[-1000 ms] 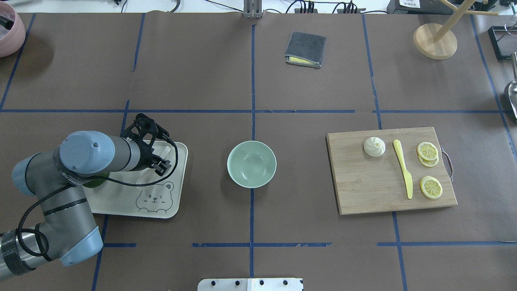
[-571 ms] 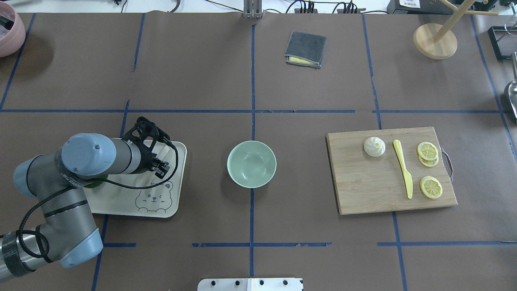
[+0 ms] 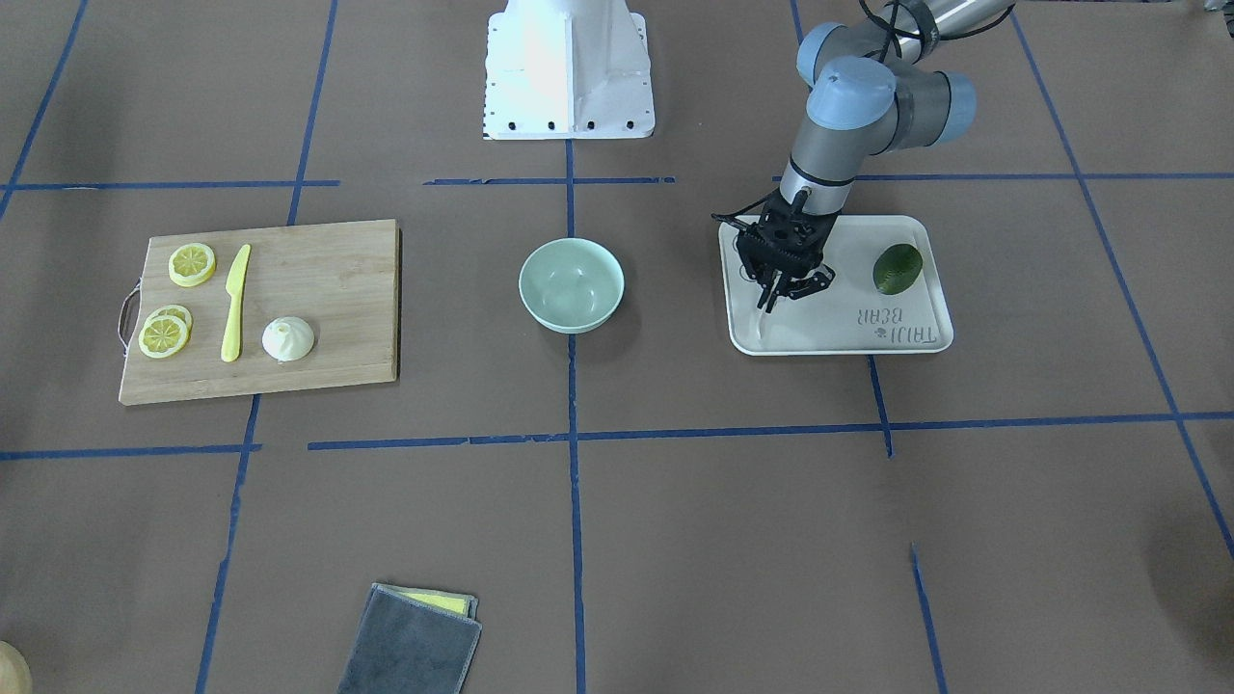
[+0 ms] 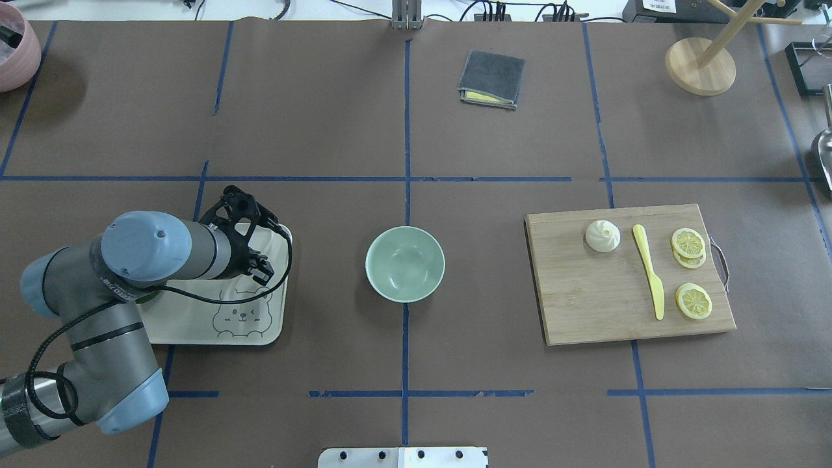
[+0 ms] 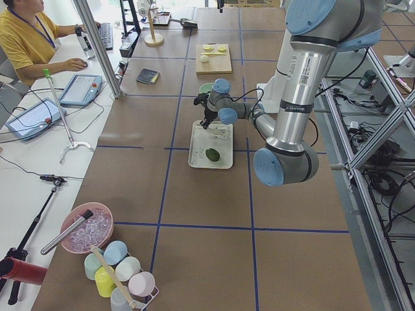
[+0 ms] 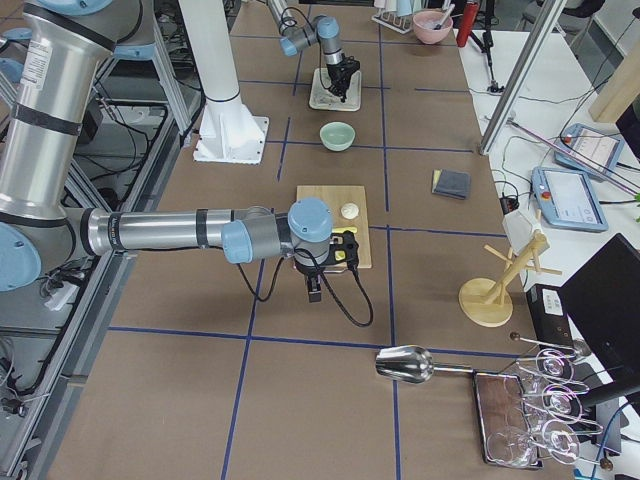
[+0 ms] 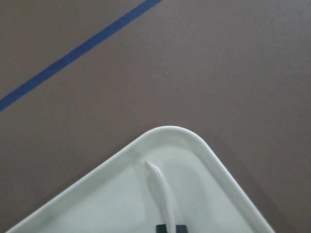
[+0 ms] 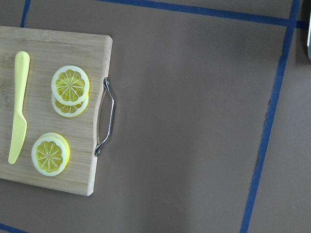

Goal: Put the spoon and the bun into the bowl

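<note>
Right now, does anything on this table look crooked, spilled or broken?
Nothing looks spilled or broken. The board sits slightly crooked against the blue tape lines, and two lemon slices overlap near its handle.

The spoon point(image 7: 163, 199) shows only its handle, cut off below; the left end effector point(image 3: 791, 291) seemingly hides its scoop

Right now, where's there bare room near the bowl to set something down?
Bare paper on both sides of the bowl: toward the board and toward the tray. The board is bare on the robot's side of the bun. Crowded: the board's outer half, with knife and lemon slices, and the tray, under the left gripper.
</note>
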You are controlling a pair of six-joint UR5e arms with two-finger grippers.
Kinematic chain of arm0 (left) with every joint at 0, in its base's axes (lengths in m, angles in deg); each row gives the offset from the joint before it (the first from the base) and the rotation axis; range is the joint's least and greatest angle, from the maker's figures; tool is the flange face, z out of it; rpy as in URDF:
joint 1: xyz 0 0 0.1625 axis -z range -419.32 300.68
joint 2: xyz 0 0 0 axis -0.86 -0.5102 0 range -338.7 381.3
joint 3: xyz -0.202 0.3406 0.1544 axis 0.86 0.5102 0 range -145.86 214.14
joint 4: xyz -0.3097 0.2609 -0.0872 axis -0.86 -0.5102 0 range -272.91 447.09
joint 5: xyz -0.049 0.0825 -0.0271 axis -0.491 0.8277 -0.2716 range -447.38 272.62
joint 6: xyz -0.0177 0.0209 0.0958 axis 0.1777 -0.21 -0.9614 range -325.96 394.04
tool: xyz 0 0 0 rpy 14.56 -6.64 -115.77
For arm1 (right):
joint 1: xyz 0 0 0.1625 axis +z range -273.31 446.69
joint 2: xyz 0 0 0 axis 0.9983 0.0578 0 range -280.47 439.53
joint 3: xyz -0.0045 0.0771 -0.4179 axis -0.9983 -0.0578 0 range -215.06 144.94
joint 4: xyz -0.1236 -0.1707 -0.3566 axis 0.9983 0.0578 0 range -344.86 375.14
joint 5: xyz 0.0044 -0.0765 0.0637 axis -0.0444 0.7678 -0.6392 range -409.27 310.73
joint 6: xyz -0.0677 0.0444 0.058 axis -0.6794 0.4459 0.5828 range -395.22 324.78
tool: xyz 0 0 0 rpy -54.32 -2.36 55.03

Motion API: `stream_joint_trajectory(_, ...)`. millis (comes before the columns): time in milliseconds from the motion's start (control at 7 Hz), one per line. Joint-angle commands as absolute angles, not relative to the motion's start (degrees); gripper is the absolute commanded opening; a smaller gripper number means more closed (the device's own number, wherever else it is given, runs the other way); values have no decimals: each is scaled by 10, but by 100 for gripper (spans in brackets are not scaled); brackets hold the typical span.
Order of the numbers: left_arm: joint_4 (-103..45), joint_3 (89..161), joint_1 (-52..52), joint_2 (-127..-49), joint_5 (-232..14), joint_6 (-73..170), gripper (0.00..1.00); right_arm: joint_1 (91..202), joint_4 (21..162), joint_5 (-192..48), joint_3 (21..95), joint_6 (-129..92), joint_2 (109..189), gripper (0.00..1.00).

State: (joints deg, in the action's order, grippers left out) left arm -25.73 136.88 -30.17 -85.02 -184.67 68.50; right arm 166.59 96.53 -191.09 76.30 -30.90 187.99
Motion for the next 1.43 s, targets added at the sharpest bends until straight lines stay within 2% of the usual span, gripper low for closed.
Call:
stream_joint_trajectory(0,-221,1393,-303,-892,-1848,727,0,1666,962,-1914,763,-308,1880,100)
stream_joint_trajectory(429,-231,1343,-349,-1021,-1841,1084,0,1666,956,-1919,763,-308,1884,100)
stream_joint_trajectory(571,-232,1329,-351,-1054,-1841,1121,0,1666,957,-1919,763,-308,1884,100)
stream_joint_trajectory(857,-311,1284,-352,-1070,-1797,1123,0,1665,958,-1919,762,-309,1884,100)
stream_joint_trajectory(1143,-327,1271,-352,-1070,-1790,1112,0,1665,957,-1919,758,-310,1884,100)
stream_joint_trajectory(1286,-327,1271,-352,-1070,-1778,1112,9,1664,958,-1919,758,-310,1884,100)
